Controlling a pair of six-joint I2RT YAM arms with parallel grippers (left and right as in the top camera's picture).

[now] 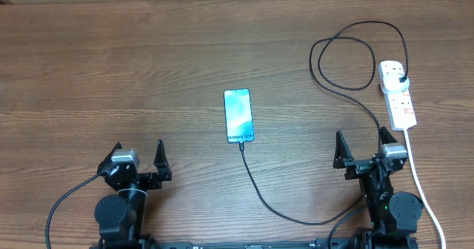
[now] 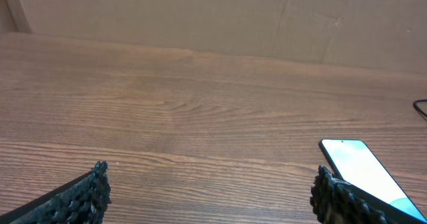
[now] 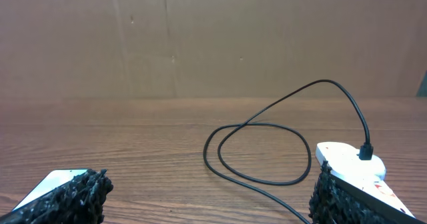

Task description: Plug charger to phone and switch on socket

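the left gripper [image 1: 138, 151] hangs released and empty over the counter [image 1: 111, 64], left of the phone [image 1: 238, 115], which lies flat mid-counter. the charger [image 1: 245, 160] meets the phone's near end; whether its connector is seated cannot be told, and a push there could slide the phone away. the right gripper [image 1: 361, 139], also spread and empty, waits near the socket [image 1: 398, 93] at far right; reaching for a switch could snag the cable loop or shove the strip.

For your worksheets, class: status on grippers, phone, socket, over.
Left gripper, right gripper open, empty. Charger plugged into socket, other end at phone, seating unclear. Nothing blocking.
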